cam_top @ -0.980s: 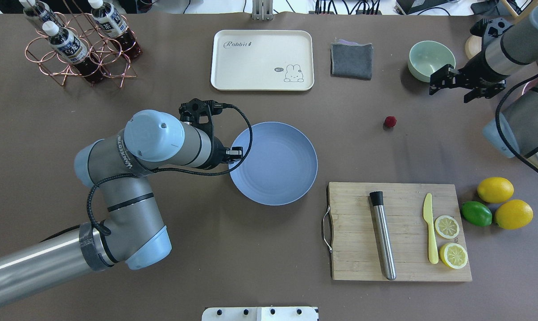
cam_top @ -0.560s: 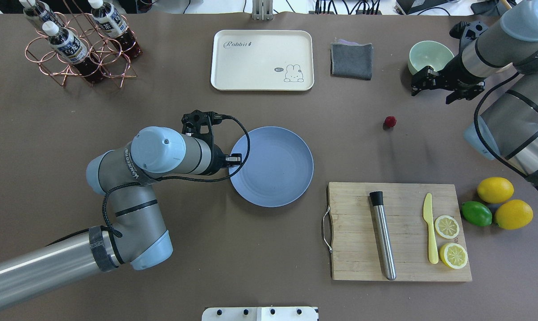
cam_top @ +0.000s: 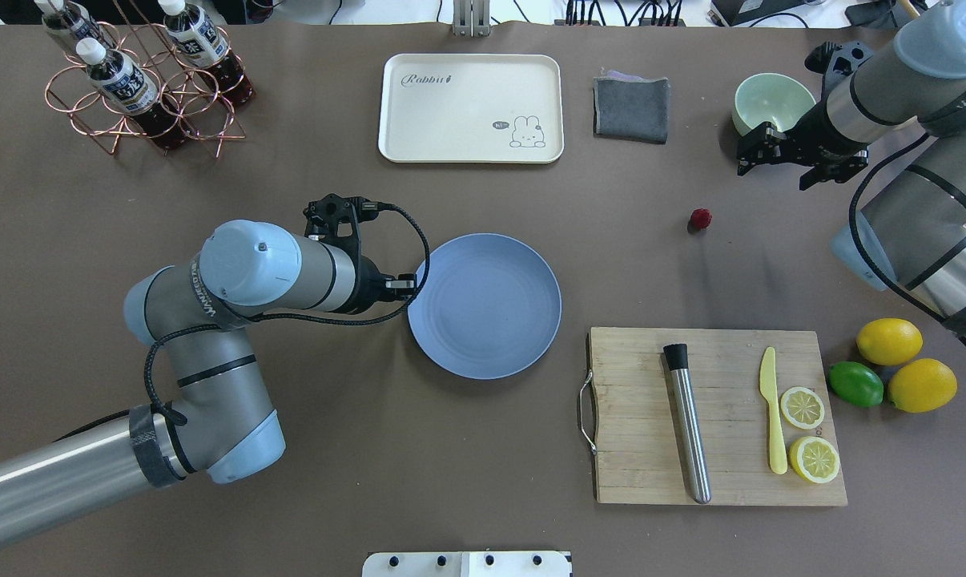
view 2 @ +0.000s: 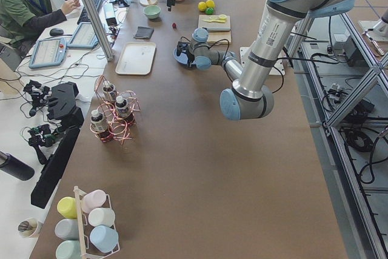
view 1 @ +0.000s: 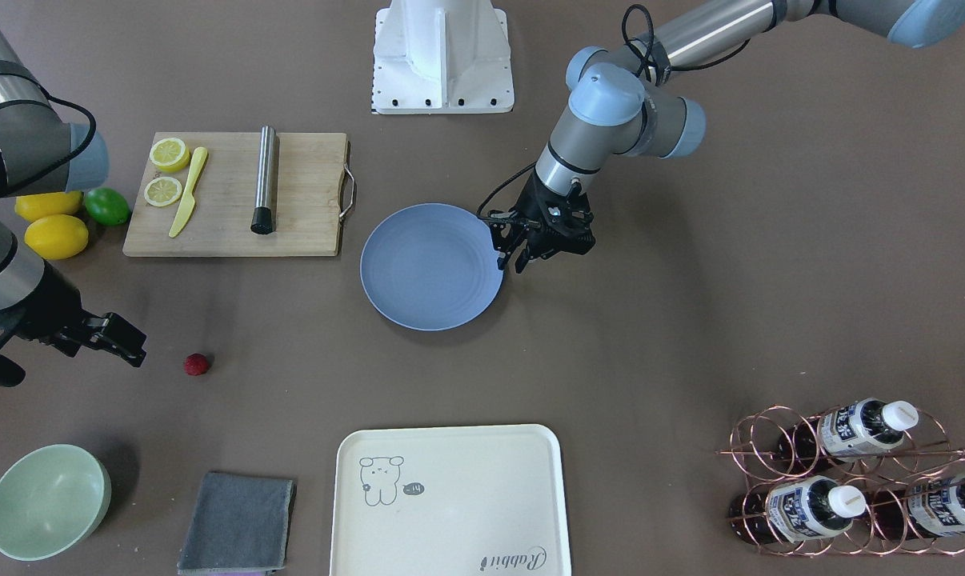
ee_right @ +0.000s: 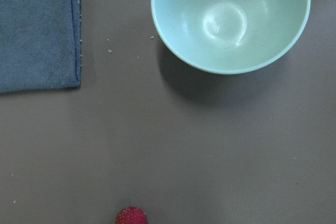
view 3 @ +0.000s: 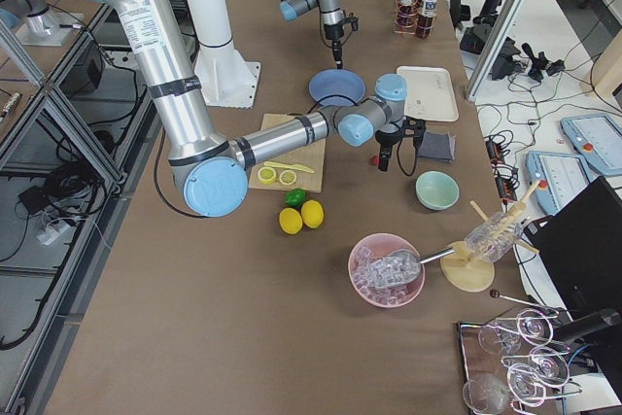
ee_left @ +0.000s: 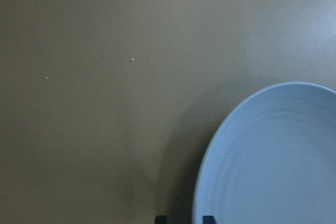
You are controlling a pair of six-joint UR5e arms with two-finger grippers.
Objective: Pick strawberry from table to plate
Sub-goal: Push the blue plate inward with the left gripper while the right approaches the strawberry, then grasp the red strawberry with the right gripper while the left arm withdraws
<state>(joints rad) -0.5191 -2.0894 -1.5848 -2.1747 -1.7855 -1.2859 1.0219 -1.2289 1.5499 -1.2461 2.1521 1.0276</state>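
The strawberry, a small dark-red berry, lies alone on the brown table, right of the plate. It also shows at the bottom edge of the right wrist view. The blue-grey plate rests flat at mid-table with nothing on it. My left gripper hangs over the plate's left rim with its fingers slightly apart, one on each side of the rim. My right gripper hovers open and holds nothing, between the berry and the green bowl.
A pale green bowl, a grey cloth and a cream tray line the far side. A cutting board carries a steel muddler, a yellow knife and lemon slices. Lemons and a lime lie beside it. A bottle rack stands far left.
The plate has come down a little and looks smaller, and the left arm has drawn back slightly to the left. The right gripper has swung left, closer to the bowl and the strawberry.
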